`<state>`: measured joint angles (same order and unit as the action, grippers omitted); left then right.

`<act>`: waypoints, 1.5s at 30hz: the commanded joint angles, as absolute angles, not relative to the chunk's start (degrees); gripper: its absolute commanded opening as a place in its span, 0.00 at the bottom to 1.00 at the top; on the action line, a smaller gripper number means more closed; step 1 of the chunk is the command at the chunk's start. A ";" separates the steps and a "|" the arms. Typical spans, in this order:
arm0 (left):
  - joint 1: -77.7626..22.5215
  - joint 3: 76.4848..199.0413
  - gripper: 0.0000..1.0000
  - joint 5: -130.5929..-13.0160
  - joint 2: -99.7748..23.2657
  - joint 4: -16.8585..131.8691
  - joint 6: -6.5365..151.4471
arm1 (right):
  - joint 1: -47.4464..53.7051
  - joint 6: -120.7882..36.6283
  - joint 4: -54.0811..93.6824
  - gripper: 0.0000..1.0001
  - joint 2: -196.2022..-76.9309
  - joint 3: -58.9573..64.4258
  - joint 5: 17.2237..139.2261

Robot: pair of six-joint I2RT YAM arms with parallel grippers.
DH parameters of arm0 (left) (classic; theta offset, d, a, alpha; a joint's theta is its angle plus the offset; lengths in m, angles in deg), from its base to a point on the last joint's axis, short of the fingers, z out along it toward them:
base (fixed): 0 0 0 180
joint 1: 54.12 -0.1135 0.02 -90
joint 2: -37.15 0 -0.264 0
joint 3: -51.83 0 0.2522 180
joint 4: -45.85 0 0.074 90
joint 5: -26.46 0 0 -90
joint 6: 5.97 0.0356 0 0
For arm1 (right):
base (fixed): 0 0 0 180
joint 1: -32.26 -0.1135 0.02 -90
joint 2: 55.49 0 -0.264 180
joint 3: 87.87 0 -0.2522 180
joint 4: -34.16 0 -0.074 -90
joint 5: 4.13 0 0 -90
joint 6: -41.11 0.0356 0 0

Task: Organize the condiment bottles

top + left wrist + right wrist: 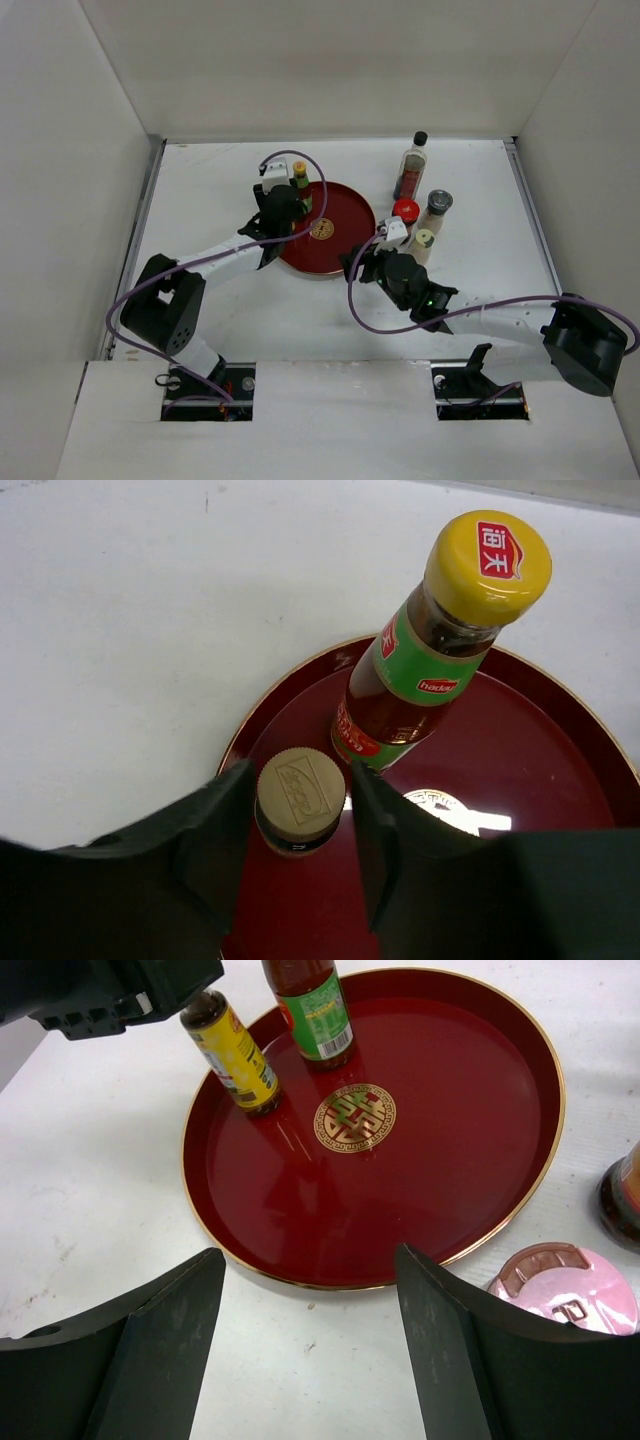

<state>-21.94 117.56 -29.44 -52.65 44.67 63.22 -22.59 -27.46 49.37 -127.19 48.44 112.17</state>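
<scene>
A round red tray (350,215) sits mid-table. On its far left stand a tall yellow-capped bottle (299,172) and a small yellow-capped bottle (300,798). My left gripper (285,208) is over the small bottle, jaws either side of its cap with a narrow gap. The top view hides that bottle; it shows in the right wrist view (235,1055). My right gripper (310,1260) is open and empty above the table at the tray's near edge (330,1282). Right of the tray stand black-capped (413,165), red-capped (405,210), grey-capped (437,203) and cream-capped (423,240) bottles. A pink-capped jar (565,1285) sits by my right finger.
White walls close in the table on the left, right and back. The tray's gold emblem (355,1117) marks its centre. A dark bottle base (622,1200) shows at the right edge of the right wrist view.
</scene>
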 commanded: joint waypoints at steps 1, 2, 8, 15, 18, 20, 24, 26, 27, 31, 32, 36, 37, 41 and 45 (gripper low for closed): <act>-21.73 115.96 0.48 -28.30 -50.92 38.61 63.47 | -22.10 -26.75 52.65 0.76 -126.06 48.57 111.62; -21.56 115.43 0.53 -28.21 -50.22 38.34 63.47 | -22.19 -26.83 52.65 0.77 -126.06 48.49 111.79; -21.03 112.62 0.85 -27.42 -43.54 37.64 63.47 | -22.19 -27.71 53.88 0.75 -123.17 49.10 111.53; -20.86 102.88 1.00 -29.79 -25.72 32.11 62.33 | -22.28 -28.94 47.48 0.24 -119.65 41.74 109.15; -20.85 95.94 0.97 -27.87 -16.58 31.05 59.26 | -18.26 -30.17 39.41 0.22 -120.87 33.92 111.08; -21.29 90.15 0.94 -25.67 -10.87 31.48 55.75 | -14.04 -32.10 34.74 0.29 -122.27 29.08 113.45; -23.23 78.97 0.86 -21.54 1.70 32.45 51.17 | -3.32 -37.10 29.81 0.67 -125.61 21.17 119.08; -23.40 75.63 0.87 -20.83 7.50 35.86 48.71 | 1.60 -38.43 26.22 0.84 -128.77 16.69 119.44; -23.23 74.57 0.87 -20.48 9.71 37.88 47.66 | 3.89 -38.96 24.37 0.89 -131.22 14.06 118.92; -24.45 71.92 0.88 -20.21 12.37 40.62 45.63 | 9.35 -39.49 19.09 0.98 -140.72 4.83 114.54; -24.89 72.53 0.88 -20.74 11.93 40.89 45.63 | 9.88 -39.84 18.90 0.98 -142.74 3.15 113.39; -25.16 72.80 0.89 -23.64 9.82 39.92 45.45 | 11.91 -39.84 19.34 0.98 -149.60 -1.78 113.11; -25.25 72.89 0.89 -23.90 9.21 39.66 45.45 | 12.52 -39.67 19.34 0.96 -151.27 -2.92 113.11; -25.34 72.89 0.88 -24.87 7.19 38.26 45.45 | 13.58 -41.42 24.69 0.88 -156.11 -4.51 112.32; -25.43 72.80 0.88 -25.84 6.39 37.29 45.45 | 13.41 -44.84 32.07 0.68 -158.75 -4.78 111.88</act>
<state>-24.97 72.14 -24.30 6.74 40.87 46.08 13.36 -41.63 23.49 -158.62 -1.44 112.63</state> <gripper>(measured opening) 0.883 0.698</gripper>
